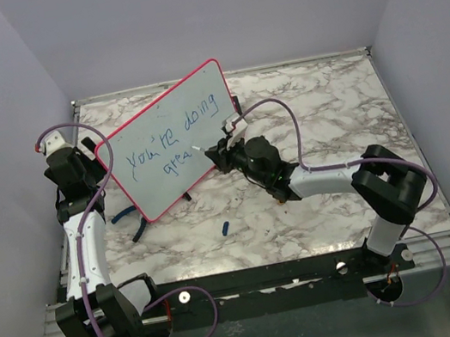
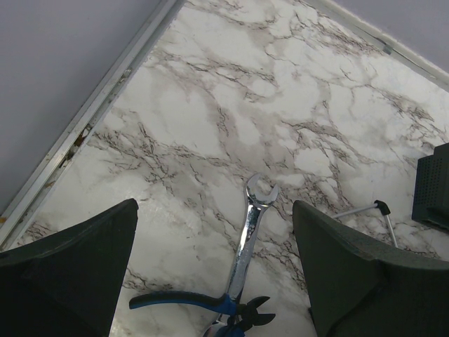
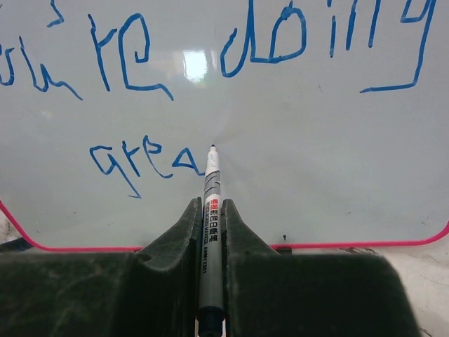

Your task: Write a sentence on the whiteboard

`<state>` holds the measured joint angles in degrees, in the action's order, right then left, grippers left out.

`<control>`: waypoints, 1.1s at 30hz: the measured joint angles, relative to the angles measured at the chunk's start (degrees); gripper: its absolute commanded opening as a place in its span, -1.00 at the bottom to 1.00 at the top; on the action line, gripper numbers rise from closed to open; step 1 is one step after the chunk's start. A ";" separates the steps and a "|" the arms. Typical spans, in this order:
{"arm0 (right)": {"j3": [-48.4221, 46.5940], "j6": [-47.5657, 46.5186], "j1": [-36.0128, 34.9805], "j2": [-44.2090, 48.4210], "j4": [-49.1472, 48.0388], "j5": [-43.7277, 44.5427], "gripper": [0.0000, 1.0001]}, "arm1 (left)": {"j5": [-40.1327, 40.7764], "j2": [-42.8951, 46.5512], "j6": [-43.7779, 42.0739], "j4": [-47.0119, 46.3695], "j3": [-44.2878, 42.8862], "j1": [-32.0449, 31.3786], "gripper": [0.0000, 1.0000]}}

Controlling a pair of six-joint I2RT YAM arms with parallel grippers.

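The whiteboard (image 1: 156, 194), pale with a pink-red frame, stands tilted at the left-middle of the marble table. The sentence (image 1: 169, 136) in blue reads "you're doing" with "grea" (image 3: 144, 158) on a second line below. My right gripper (image 3: 210, 207) is shut on a grey-white marker (image 3: 211, 184). The marker's tip rests at the board just right of the last "a". From above, the right gripper (image 1: 216, 154) sits in front of the board's lower right part. My left gripper (image 2: 214, 203) is open and empty over the table, and from above the left gripper (image 1: 83, 180) is beside the board's left edge.
A steel wrench (image 2: 249, 239) and blue-handled pliers (image 2: 203, 303) lie on the marble under the left gripper. The board's thin stand leg (image 2: 365, 209) reaches in at right. A small blue cap (image 1: 225, 227) lies in front of the board. A metal rail (image 2: 91, 116) edges the table.
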<state>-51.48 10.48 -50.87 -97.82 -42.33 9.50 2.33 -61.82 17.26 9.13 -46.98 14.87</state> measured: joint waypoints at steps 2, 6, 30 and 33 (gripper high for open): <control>0.00 0.00 0.00 -0.20 0.07 -0.17 -0.99 | 0.00 0.00 0.00 0.00 0.00 0.00 0.84; -0.44 0.00 0.00 -0.85 0.22 -0.57 -0.99 | 0.00 0.00 0.00 0.00 0.00 0.00 0.83; -0.63 0.37 1.60 -0.63 1.57 3.74 -0.99 | 0.00 0.00 -0.26 0.00 0.00 0.00 0.83; 0.96 -0.13 1.73 0.15 1.03 2.56 -0.99 | 0.00 0.00 -0.33 0.00 0.09 0.00 0.83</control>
<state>-50.52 10.35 -49.15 -97.67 -41.30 12.05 2.33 -61.82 16.93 9.13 -46.89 14.87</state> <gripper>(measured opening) 0.115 0.918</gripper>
